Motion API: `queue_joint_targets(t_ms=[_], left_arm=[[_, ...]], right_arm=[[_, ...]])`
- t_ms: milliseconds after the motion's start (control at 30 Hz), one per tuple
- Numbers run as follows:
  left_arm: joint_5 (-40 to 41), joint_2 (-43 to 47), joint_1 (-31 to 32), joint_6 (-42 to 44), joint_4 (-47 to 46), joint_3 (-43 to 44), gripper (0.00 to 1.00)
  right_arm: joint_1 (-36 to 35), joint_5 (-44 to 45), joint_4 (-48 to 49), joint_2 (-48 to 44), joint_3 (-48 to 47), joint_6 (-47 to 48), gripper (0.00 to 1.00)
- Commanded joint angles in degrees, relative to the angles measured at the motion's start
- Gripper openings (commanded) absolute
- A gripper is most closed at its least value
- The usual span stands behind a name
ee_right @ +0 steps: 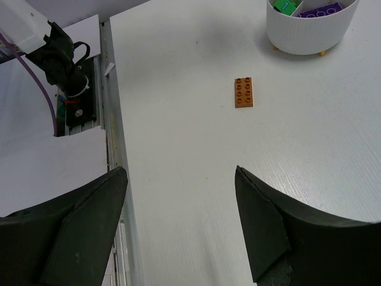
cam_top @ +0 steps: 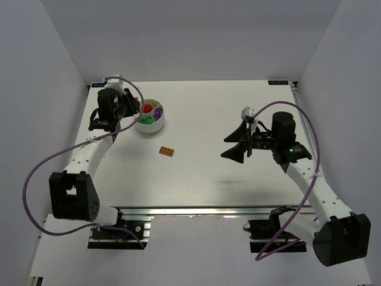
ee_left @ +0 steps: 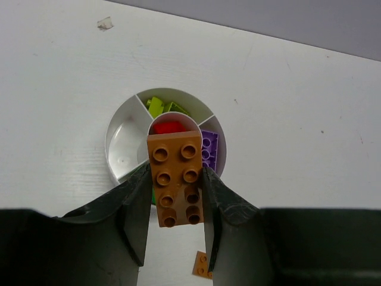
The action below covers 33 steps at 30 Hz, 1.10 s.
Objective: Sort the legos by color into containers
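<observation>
A white table (cam_top: 208, 179) stands inside a plain booth of pale grey walls (cam_top: 196, 36), with a metal rail (cam_top: 196, 211) along its near edge where both arms are bolted. A round white dish (cam_top: 150, 126) with inner dividers sits at the far left of the table. In the left wrist view its sections hold a red piece (ee_left: 169, 127) in the middle, a purple brick (ee_left: 209, 148) to the right, lime-green bits (ee_left: 156, 106) at the far side, and one bare white section on the left. One orange plate (cam_top: 166, 151) lies flat on the table, studs up, near the dish on its near side but apart from it. A small clear scrap (ee_left: 105, 23) lies farther back. The left arm reaches up along the left edge, a purple cable (cam_top: 36, 179) looping from its base. The left gripper (cam_top: 132, 112) hangs at the dish's left rim, its fingers clamped on the long sides of a second orange plate (ee_left: 178, 179). That plate is studs up, and its far end covers the middle of the dish in the wrist view. The right arm bends in from the right side, well away from the dish. The right gripper (cam_top: 225, 148) points left over bare table, its fingers spread wide apart and holding nothing.
</observation>
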State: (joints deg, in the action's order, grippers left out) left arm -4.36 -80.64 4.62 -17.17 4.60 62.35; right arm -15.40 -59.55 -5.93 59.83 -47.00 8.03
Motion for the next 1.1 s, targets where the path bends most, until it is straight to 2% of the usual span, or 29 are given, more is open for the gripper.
queue_joint_targets(t_ms=[0,200,600,800,1067], left_arm=[[-6.63,-2.14,-0.58,3.98,-5.55,2.69,0.0],[-2.58,-5.13,-2.69,5.92,-15.23,0.76,0.0],[-13.91,-17.79,-9.8,1.79,-19.54,5.15,0.0],[-19.18,-22.09,-10.25,0.47,-21.65,6.38,0.0],[-20.95,-24.03,-10.42,-0.32,-23.24,6.82,0.04]], right_arm=[[0.28,-0.92,1.63,0.11,0.42,-0.04,0.78],[0.28,-0.74,1.54,0.72,0.42,0.32,0.78],[0.28,-0.48,1.36,1.25,0.33,0.67,0.78],[0.19,0.05,1.45,1.95,0.42,1.02,0.78],[0.19,0.66,1.19,2.92,0.25,1.46,0.78]])
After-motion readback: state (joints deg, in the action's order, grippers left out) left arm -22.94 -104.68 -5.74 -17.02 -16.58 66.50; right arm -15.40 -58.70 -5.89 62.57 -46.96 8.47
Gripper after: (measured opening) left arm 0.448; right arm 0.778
